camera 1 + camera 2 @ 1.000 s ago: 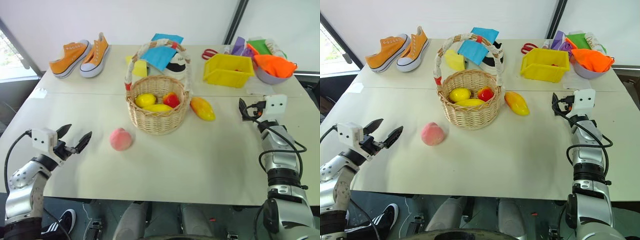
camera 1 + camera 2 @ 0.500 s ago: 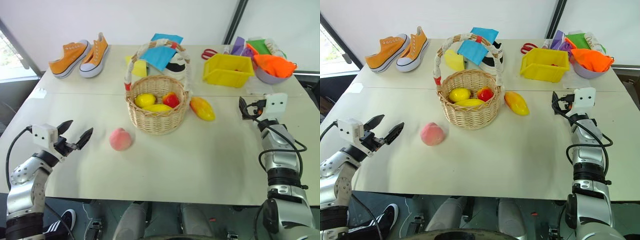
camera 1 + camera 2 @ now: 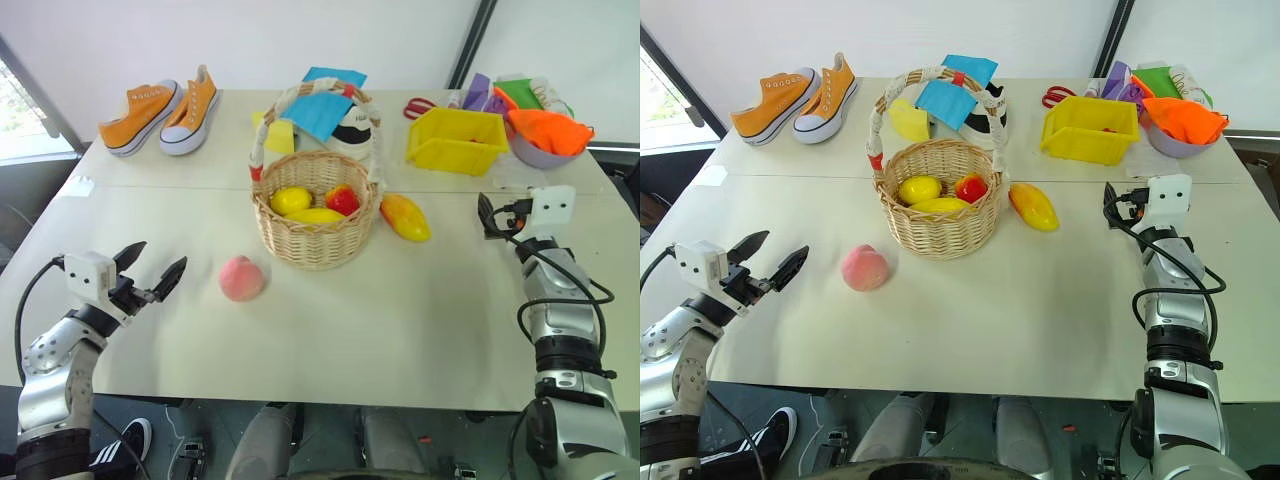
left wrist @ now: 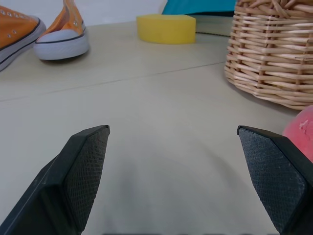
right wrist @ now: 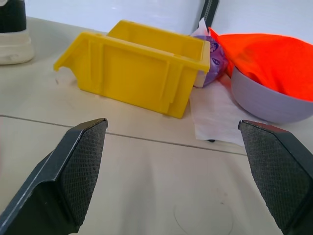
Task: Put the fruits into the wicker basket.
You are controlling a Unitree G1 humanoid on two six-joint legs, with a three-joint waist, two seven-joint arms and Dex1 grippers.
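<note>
Slight rightward drift of left gripper (image 3: 150,274) since a second ago; fingers spread wide, empty. Peach (image 3: 241,278) lies at its 3 o'clock, apart. Wicker basket (image 3: 314,214), at peach's 1 o'clock, holds yellow fruits and a red one. Mango (image 3: 405,217) just beside basket at 3 o'clock. Right gripper (image 5: 171,161) spread wide, empty, facing yellow bin (image 5: 142,66).

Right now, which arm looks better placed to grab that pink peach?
Probably the left: its open left gripper sits just beside the peach, nothing between. The right gripper faces the yellow bin.
</note>
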